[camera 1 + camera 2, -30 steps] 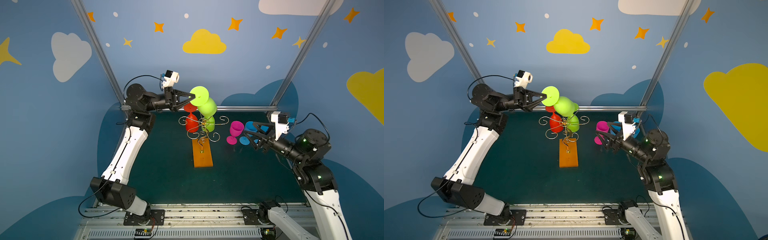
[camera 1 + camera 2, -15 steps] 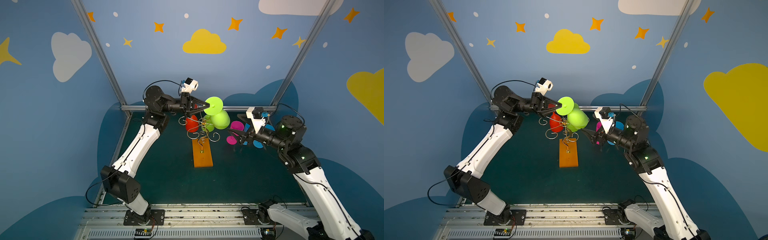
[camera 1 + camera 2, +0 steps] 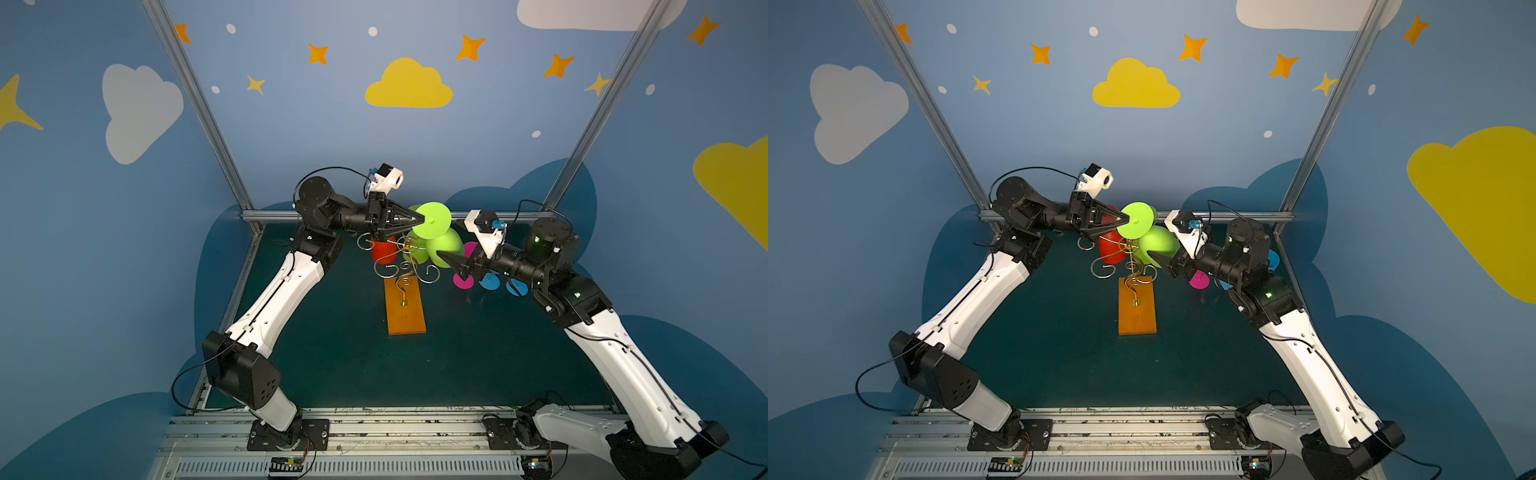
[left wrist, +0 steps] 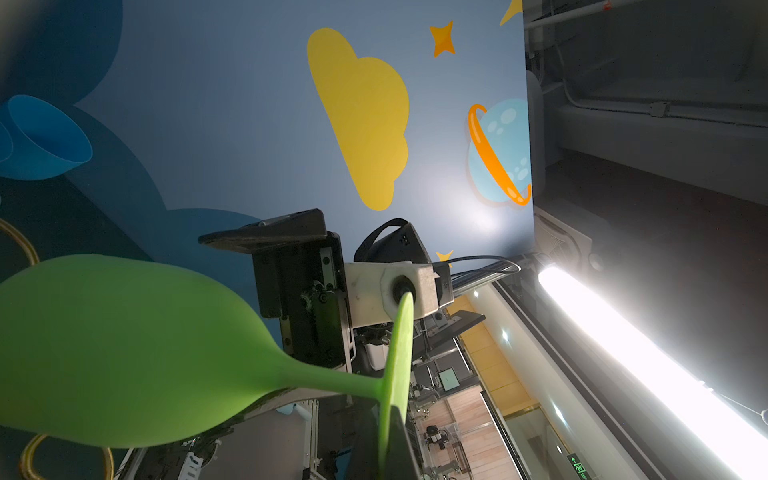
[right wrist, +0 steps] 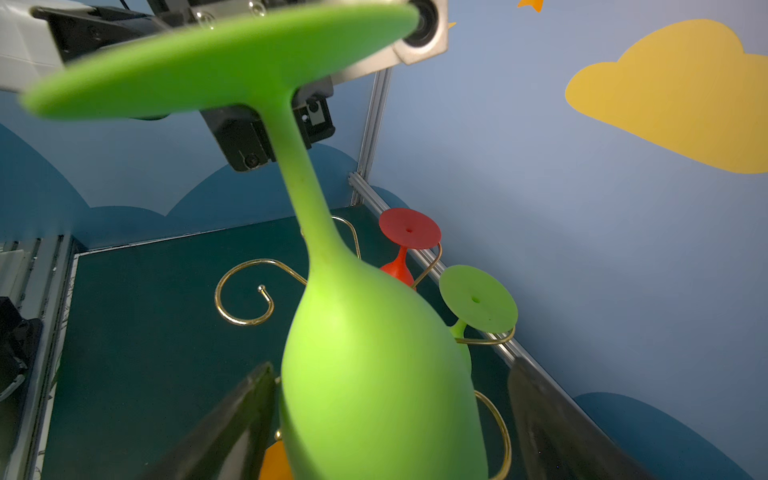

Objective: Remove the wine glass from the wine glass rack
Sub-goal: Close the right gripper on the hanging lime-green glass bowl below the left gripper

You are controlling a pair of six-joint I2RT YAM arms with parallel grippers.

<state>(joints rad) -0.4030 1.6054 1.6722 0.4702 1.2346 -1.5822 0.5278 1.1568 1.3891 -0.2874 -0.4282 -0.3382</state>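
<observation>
My left gripper point(image 3: 422, 219) is shut on the rim of the foot of a lime green wine glass point(image 3: 445, 246), holding it tilted above the wine glass rack point(image 3: 409, 266), a gold wire stand on an orange base point(image 3: 405, 309). In the left wrist view the foot point(image 4: 400, 357) runs edge-on into my left gripper point(image 4: 395, 444). My right gripper point(image 5: 390, 419) is open, its fingers point(image 5: 237, 411) on either side of the green wine glass's bowl point(image 5: 374, 365). In both top views my right gripper point(image 3: 1160, 258) reaches the bowl point(image 3: 1158, 244) from the right.
A red glass point(image 5: 409, 232) and a second green glass point(image 5: 478, 299) hang on the rack's scroll arms. A pink glass point(image 3: 463, 280) and two blue glasses point(image 3: 490, 281) stand on the dark mat under my right arm. The back wall rail point(image 3: 270, 215) is close behind.
The left gripper has carried the green glass to the right and slightly lower. The right arm has swung left, opened wider, and now has its fingers around the bowl.
</observation>
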